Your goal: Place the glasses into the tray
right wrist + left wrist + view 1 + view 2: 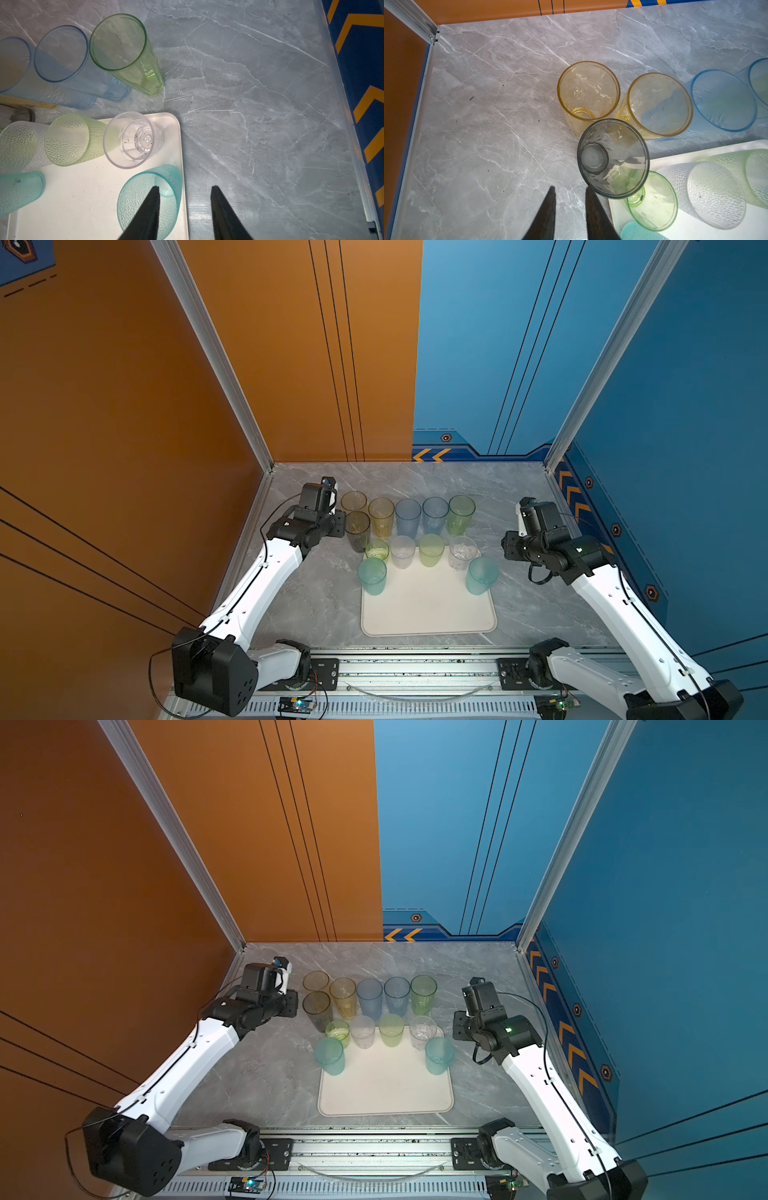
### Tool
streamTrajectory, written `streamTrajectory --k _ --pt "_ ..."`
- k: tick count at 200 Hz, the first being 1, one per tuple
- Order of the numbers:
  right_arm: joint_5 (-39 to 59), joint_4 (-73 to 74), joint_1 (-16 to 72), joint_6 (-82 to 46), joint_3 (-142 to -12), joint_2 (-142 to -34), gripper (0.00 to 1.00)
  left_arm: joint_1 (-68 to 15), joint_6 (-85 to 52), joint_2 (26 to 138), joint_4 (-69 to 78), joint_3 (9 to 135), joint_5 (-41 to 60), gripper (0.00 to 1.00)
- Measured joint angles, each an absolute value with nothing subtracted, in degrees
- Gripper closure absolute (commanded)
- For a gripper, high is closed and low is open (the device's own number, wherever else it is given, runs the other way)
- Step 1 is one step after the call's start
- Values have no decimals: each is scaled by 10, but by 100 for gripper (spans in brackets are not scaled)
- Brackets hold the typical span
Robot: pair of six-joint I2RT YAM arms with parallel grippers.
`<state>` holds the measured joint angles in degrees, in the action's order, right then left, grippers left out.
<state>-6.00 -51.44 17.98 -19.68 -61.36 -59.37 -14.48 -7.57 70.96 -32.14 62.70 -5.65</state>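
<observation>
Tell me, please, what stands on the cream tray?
On the tray, six glasses: left teal glass, right teal glass, small green glass, dotted clear glass, dotted lime glass, smooth clear glass. In both top views they hide most of its far rim.

A robot lab test cell, not a home or shop. The marble-look bench (415,481) is boxed in by printed orange panels (124,406) and blue panels (478,344) with chevron markings (432,455), joined by bare aluminium posts (212,352). Two white-and-black robot arms (257,580) (615,605) are bolted to a metal rail (415,668) along the front edge. Loose cables and an exposed circuit board (297,702) with a lit lamp sit below it.
</observation>
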Motion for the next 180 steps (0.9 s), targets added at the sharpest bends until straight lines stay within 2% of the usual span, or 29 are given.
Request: streamTrajectory --k 63,180 --pt "-42 -509 180 -189 -636 -619 60 -126 -76 737 -335 654 -56 73" --pt "-16 -483 179 -174 -646 -647 60 -93 -76 865 -382 755 -11 74"
